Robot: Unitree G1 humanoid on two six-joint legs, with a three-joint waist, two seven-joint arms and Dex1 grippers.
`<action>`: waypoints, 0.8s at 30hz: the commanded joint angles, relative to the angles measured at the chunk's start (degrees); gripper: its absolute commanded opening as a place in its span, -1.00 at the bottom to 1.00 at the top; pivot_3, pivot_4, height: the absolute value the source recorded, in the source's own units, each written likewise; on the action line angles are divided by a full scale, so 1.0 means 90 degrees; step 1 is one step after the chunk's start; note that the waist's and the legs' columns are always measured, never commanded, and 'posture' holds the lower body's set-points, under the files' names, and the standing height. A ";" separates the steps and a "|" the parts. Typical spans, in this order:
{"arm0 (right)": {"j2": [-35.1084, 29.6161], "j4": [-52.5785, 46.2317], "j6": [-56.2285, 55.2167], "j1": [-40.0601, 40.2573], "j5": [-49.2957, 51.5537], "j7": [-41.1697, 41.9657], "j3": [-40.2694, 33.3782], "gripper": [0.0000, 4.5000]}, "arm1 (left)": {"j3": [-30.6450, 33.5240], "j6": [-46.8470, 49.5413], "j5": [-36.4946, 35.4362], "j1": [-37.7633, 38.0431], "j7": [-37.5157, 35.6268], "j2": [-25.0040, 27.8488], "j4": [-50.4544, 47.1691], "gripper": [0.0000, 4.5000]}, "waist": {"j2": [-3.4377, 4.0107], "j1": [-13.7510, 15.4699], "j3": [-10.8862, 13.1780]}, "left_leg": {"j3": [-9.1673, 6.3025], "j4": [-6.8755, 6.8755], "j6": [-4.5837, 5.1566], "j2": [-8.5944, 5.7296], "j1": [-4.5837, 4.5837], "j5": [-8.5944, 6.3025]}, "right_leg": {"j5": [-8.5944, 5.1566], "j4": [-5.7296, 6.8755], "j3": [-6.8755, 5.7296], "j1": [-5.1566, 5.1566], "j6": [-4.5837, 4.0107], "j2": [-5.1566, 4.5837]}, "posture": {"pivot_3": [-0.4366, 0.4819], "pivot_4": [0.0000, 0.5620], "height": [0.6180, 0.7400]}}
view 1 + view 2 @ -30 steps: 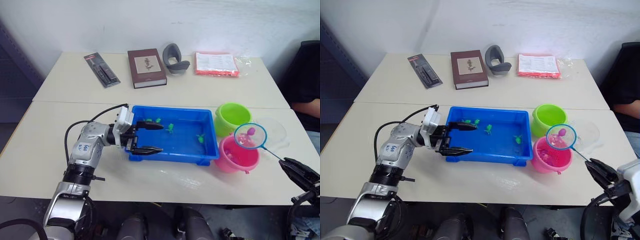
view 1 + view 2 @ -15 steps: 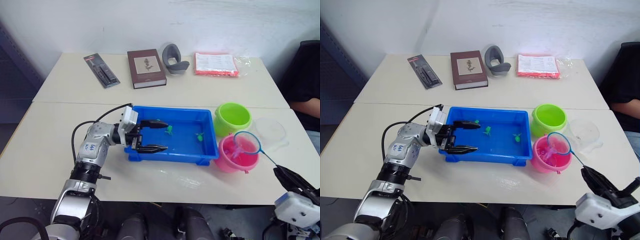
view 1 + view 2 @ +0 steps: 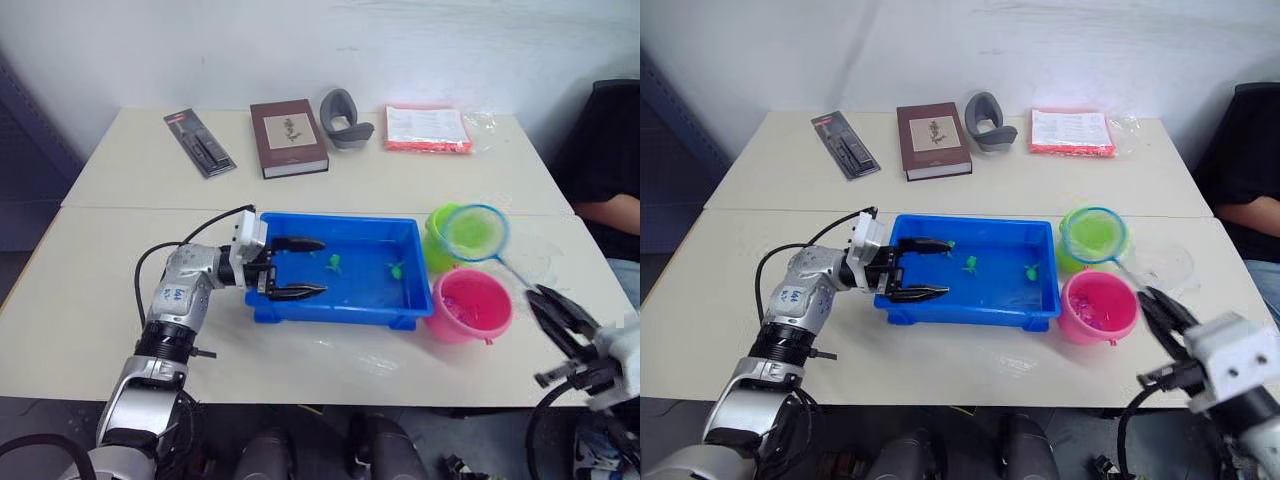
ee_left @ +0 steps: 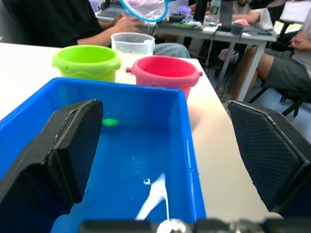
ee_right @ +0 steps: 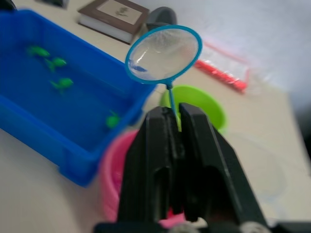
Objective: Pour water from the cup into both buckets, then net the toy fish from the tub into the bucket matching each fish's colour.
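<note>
- Net [image 3: 474, 232]: one, a blue-rimmed hoop with fine mesh, held above the lime green bucket; its thin stick runs down to the right gripper [image 3: 548, 303], whose two black fingers are clamped together on it, as the right wrist view shows.
- Buckets: two. The lime green bucket [image 3: 1075, 248] stands just beside the tub's right end, partly hidden behind the hoop; the pink bucket [image 3: 472, 305] stands in front of it, also just beside the tub, with pink fish [image 3: 1090, 315] lying inside, too small to count.
- Tub [image 3: 300, 308]: one bright blue tray at the middle of the near table, holding water.
- Green toy fish [image 5: 62, 83]: four countable in the right wrist view, all in the tub – three grouped together and one apart toward the bucket end.
- Cup [image 4: 132, 42]: one clear cup, on the table beside the two buckets, to the robot's right of them.
- Left gripper [image 3: 304, 267]: fingers spread wide at the tub's left end, one reaching over the water and one over the front wall; whether they touch the tub I cannot tell.
- On the far table, well apart from the tub: one black packaged item [image 3: 200, 142], one brown book [image 3: 288, 137], one grey curved object [image 3: 343, 118] and one red-edged plastic packet [image 3: 427, 128].
- A person in dark clothing [image 3: 606, 165] sits at the right edge.
</note>
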 commanded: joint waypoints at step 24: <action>-0.2733 0.2875 0.2658 -0.5072 0.7688 -0.5850 0.3772 -1.00 | 0.0305 -0.0052 0.0000 0.0173 0.0359 0.0292 -0.0443 0.97 | -0.0015 0.0078 0.0009 | -0.0063 0.0026 0.0011 -0.0011 -0.0096 0.0003 | 0.0022 -0.0047 -0.0097 -0.0007 0.0036 -0.0017 | -0.05 -0.47 1.00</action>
